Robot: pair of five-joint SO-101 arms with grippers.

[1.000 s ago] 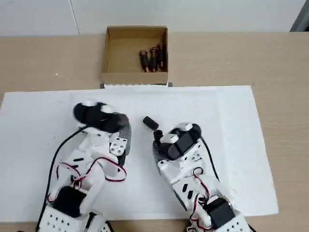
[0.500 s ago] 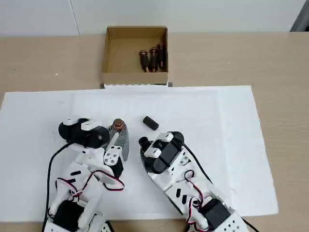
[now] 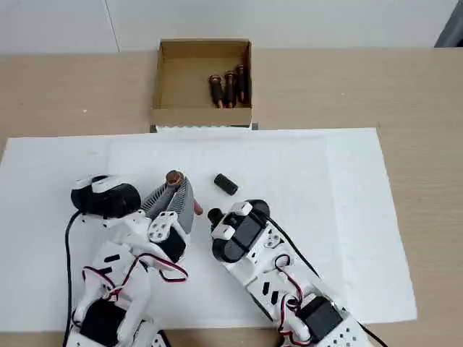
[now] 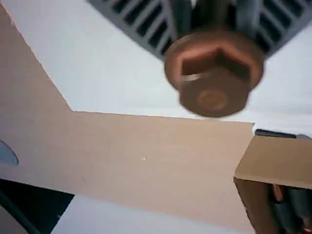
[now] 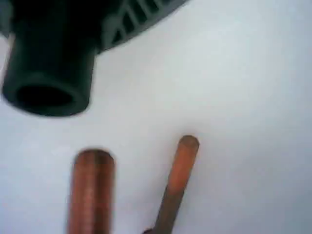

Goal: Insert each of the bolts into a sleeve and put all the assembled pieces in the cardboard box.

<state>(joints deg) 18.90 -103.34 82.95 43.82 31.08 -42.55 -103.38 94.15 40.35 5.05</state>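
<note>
Left gripper (image 3: 173, 186) clamped the bolt (image 4: 212, 73), right gripper (image 3: 216, 217) the sleeve (image 5: 48, 73); just beyond both sets of fingertips, they needed lining up dead straight.

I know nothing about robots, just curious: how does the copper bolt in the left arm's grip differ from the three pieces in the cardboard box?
The bolt is clamped in the left end effector over the white sheet; the three pieces lie side by side in the cardboard box. The bolt shows no sleeve on it; the three pieces each wear a dark sleeve. Both have copper-coloured heads.
</note>
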